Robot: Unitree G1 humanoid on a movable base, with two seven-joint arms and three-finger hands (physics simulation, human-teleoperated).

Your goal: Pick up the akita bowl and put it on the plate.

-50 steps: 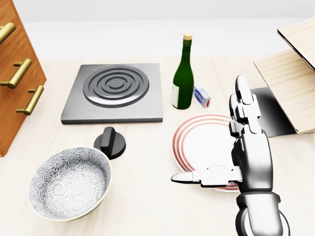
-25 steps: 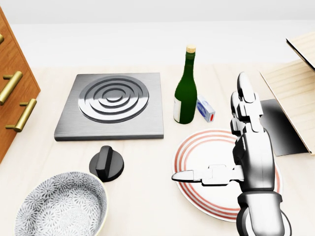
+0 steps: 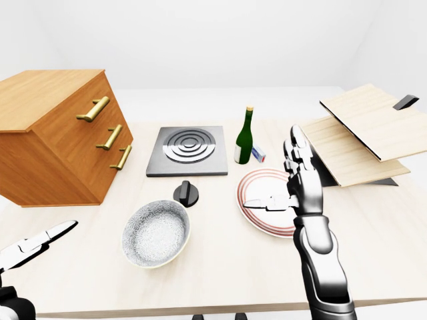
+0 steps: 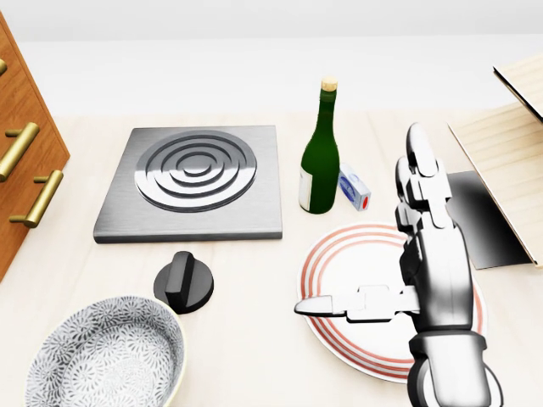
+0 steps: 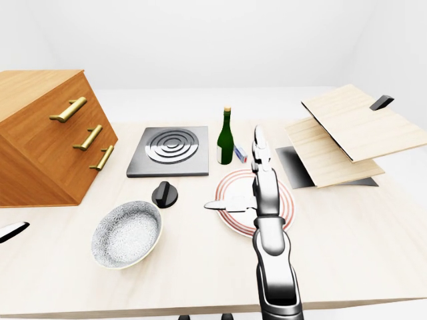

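The akita bowl (image 3: 156, 233), grey-white with a speckled pattern, rests empty on the table at lower left of the left-eye view. To its right lies the white plate (image 3: 258, 212) with red rings. My right hand (image 4: 373, 246) hovers over the plate, open, fingers pointing up and thumb stretched left. It holds nothing and hides the plate's right part in the head view. My left hand (image 3: 37, 243) is open at the lower left edge of the left-eye view, well left of the bowl.
A wooden drawer cabinet (image 3: 57, 137) stands at left. A grey stove plate (image 3: 188, 150), a black knob (image 3: 186, 194), a green bottle (image 3: 244, 137) and a small box (image 3: 258, 155) sit above the bowl and plate. Tilted wooden boards (image 3: 360, 133) rise at right.
The head camera shifted one second ago, sliding the whole scene down in view; since half a second ago almost nothing has moved. Both hands stay open.
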